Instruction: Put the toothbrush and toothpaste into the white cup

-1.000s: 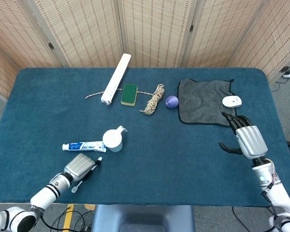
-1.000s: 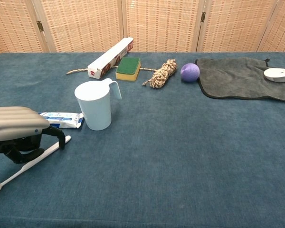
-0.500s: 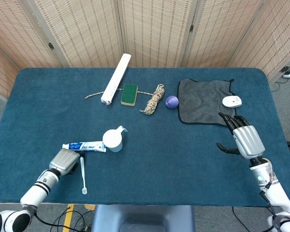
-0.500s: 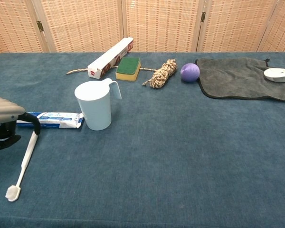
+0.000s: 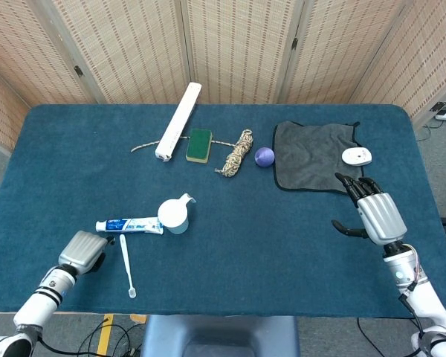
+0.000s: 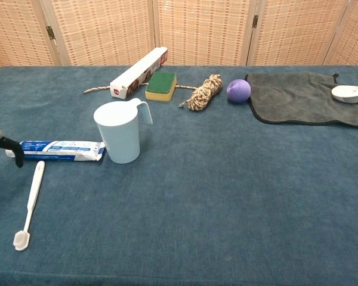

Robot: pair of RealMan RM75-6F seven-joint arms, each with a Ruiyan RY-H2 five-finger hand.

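Observation:
The white cup (image 5: 175, 216) (image 6: 120, 134) stands upright left of the table's middle. Just left of it the blue-and-white toothpaste tube (image 5: 130, 225) (image 6: 59, 150) lies flat, its end almost touching the cup. In front of the tube the white toothbrush (image 5: 125, 264) (image 6: 30, 202) lies loose on the cloth, bristle end toward the front edge. My left hand (image 5: 82, 249) (image 6: 0, 149) sits left of the brush, apart from it and holding nothing, with only its dark fingertips showing in the chest view. My right hand (image 5: 375, 212) hovers at the right, fingers spread and empty.
Along the back lie a long white box (image 5: 178, 120), a green sponge (image 5: 199, 145), a coiled rope (image 5: 238, 152) and a purple ball (image 5: 264, 156). A grey cloth (image 5: 316, 156) with a white mouse (image 5: 356, 156) on it lies at the back right.
My left hand has let go of the toothbrush and drawn back to the left. The brush swung round and now lies lengthwise in front of the toothpaste. My right hand barely shifted.

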